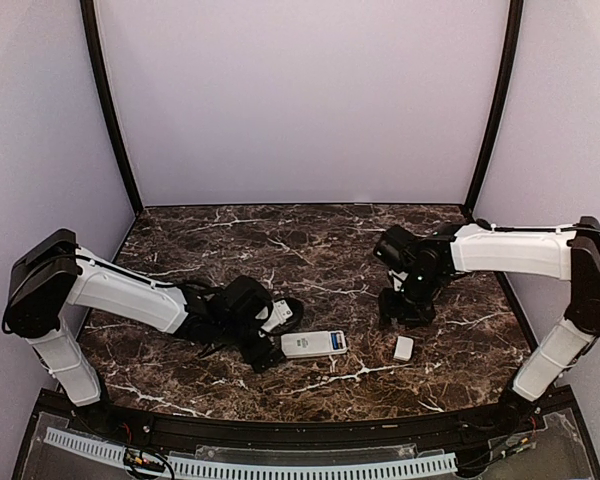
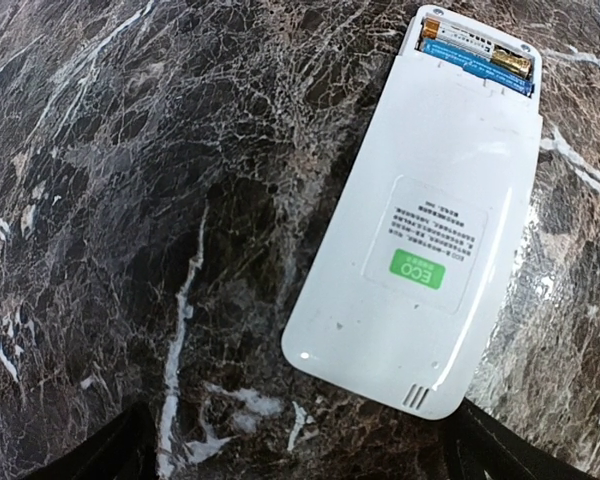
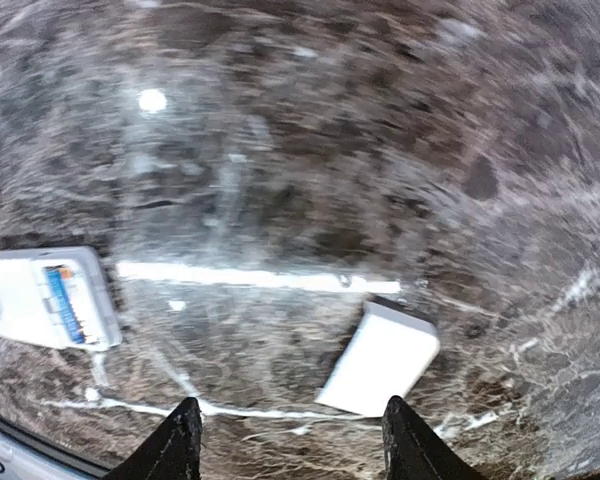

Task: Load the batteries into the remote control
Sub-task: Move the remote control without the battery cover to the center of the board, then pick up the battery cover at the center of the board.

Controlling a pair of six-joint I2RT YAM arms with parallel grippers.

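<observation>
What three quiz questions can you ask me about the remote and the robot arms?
1. True or false: the remote control lies with its buttons facing up.
2. Where are the batteries? A: in the remote's open compartment. B: in a gripper. C: loose on the marble.
3. Which gripper is nearer the white cover?

Key: 1 false, its labelled back faces up. 2 A. 3 the right gripper, open just beside it.

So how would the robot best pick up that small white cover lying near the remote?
Probably across the two long edges of the cover, the right gripper coming straight down. It lies flat on the table, apart from the remote, so only its sides offer a hold.
</observation>
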